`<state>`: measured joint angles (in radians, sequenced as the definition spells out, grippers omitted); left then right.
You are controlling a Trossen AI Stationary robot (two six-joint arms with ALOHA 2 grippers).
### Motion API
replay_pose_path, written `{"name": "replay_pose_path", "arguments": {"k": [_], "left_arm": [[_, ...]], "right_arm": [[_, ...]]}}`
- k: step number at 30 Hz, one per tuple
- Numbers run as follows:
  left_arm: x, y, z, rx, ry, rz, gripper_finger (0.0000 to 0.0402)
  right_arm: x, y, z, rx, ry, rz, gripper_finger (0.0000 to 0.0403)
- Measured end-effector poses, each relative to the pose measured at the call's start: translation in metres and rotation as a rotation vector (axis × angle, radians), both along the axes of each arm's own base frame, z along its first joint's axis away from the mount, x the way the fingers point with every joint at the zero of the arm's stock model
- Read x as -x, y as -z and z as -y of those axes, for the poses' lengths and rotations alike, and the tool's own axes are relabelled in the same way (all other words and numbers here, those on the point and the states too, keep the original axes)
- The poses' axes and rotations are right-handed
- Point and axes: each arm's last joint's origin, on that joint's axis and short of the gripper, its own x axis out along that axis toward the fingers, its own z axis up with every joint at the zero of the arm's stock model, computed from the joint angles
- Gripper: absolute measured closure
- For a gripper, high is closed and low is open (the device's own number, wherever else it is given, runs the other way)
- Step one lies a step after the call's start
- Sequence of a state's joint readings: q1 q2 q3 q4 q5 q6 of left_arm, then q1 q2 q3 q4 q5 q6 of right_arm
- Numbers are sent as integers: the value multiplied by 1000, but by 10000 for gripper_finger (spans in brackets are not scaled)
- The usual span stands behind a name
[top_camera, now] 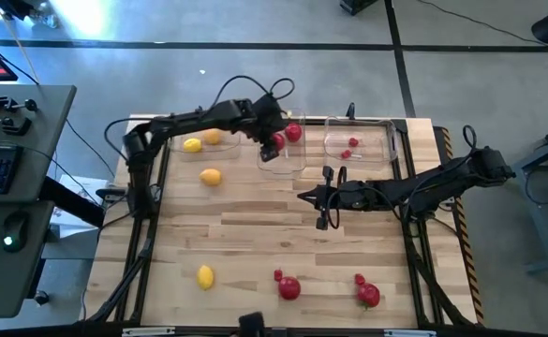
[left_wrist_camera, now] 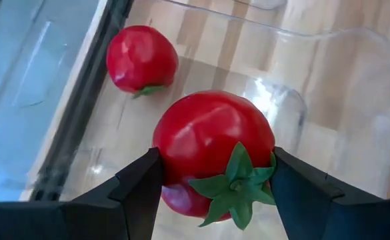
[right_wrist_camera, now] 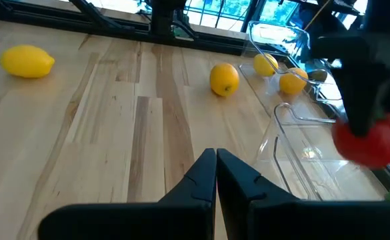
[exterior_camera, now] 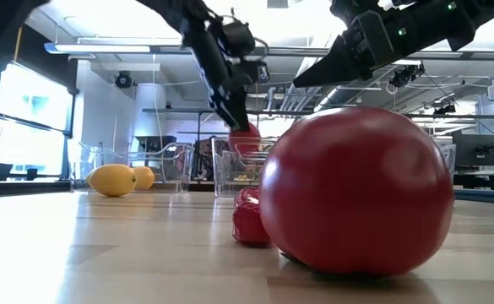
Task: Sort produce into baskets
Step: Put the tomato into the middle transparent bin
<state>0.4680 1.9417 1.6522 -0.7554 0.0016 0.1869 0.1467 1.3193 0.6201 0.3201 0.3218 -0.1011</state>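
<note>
Wooden plank table [top_camera: 255, 225], grey floor [top_camera: 255, 47]

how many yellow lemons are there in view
4 yellow lemon-shaped toy fruits: two in the clear plastic bin at the far left, one loose on the wooden table just in front of that bin, one near the front edge. None seems hidden.

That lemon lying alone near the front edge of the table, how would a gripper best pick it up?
Across its narrow middle, coming straight down from above. The lemon lies on its side on the bare table, pointed ends free, with nothing close beside it.
</note>
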Motion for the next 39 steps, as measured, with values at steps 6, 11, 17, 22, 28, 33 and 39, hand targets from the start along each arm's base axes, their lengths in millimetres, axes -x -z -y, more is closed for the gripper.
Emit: {"name": "replay_pose_path", "arguments": {"k": [6, 11, 17, 22, 28, 33, 39], "left_arm": [[-6, 26, -22, 73, -3, -21, 177], [-8, 36, -26, 85, -3, -31, 176], [-12, 33, -21, 22, 19, -39, 151], [-15, 33, -16, 7, 34, -46, 129], [-12, 34, -18, 18, 31, -59, 125], [-6, 35, -22, 33, 28, -99, 125], [-2, 37, -21, 51, 34, -135, 124]], "right_arm": [[0, 0, 0, 0, 0, -2, 400], [0, 0, 0, 0, 0, -2, 400], [0, 0, 0, 0, 0, -3, 400], [0, 0, 0, 1, 0, -5, 400], [1, 2, 0, -12, 5, -16, 400], [1, 2, 0, -11, 5, -21, 400], [1, 2, 0, -11, 5, -21, 400]]}}
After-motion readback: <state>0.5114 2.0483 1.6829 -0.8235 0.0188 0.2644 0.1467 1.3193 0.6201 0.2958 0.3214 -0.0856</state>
